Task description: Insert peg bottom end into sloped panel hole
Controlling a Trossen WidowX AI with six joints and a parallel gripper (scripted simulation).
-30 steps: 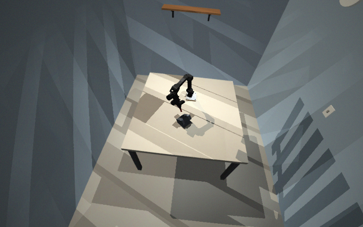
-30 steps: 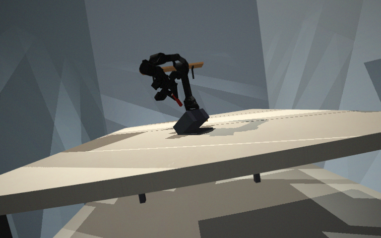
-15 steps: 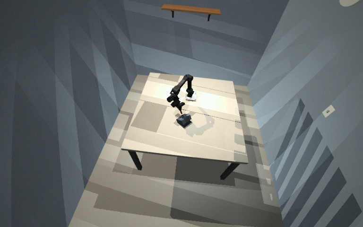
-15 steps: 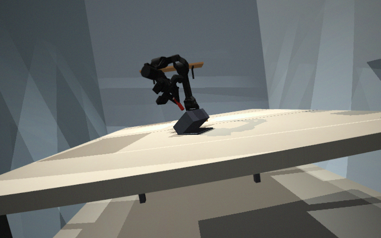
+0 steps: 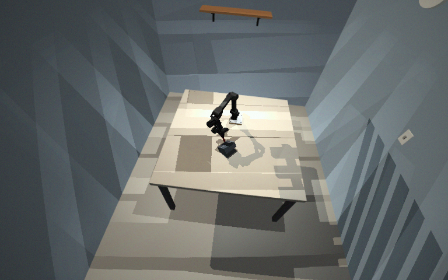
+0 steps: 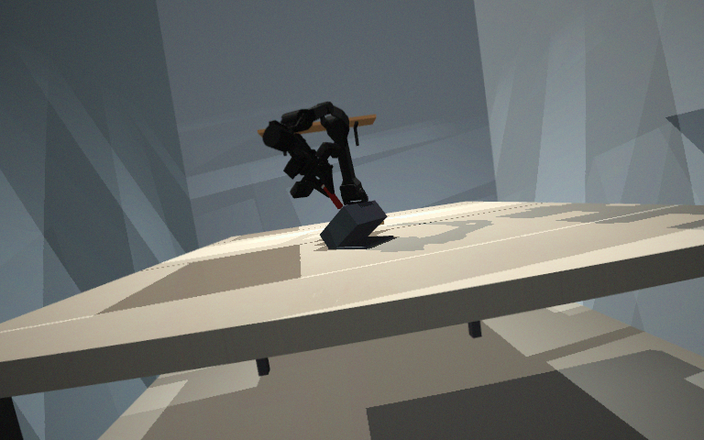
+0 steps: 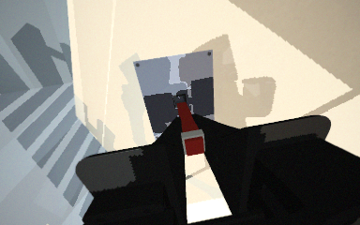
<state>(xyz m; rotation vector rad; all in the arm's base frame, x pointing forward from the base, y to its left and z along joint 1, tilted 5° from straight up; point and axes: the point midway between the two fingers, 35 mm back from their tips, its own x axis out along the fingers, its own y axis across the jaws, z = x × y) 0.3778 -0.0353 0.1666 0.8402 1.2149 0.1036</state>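
Observation:
The red square-sided peg [image 5: 224, 140] [image 6: 333, 198] [image 7: 188, 121] has a light grey band near its upper end. My gripper [image 5: 223, 136] [image 6: 326, 190] [image 7: 191, 127] is shut on it and holds it tilted toward the sloped panel. The dark blue-grey panel block [image 5: 227, 150] [image 6: 350, 225] [image 7: 152, 77] stands on the table. In the wrist view, its face shows one dark square hole [image 7: 180, 98]. The peg's far end overlaps the hole's lower edge there. I cannot tell whether the tip is inside the hole, at its rim or just above it.
The table [image 5: 195, 178] [image 6: 207, 305] [image 7: 96, 56] carries the arm's white base plate [image 5: 235, 122], behind the panel block in the top view. A brown shelf hangs on the wall far behind the table. Shadows of the arm fall across the panel face and table.

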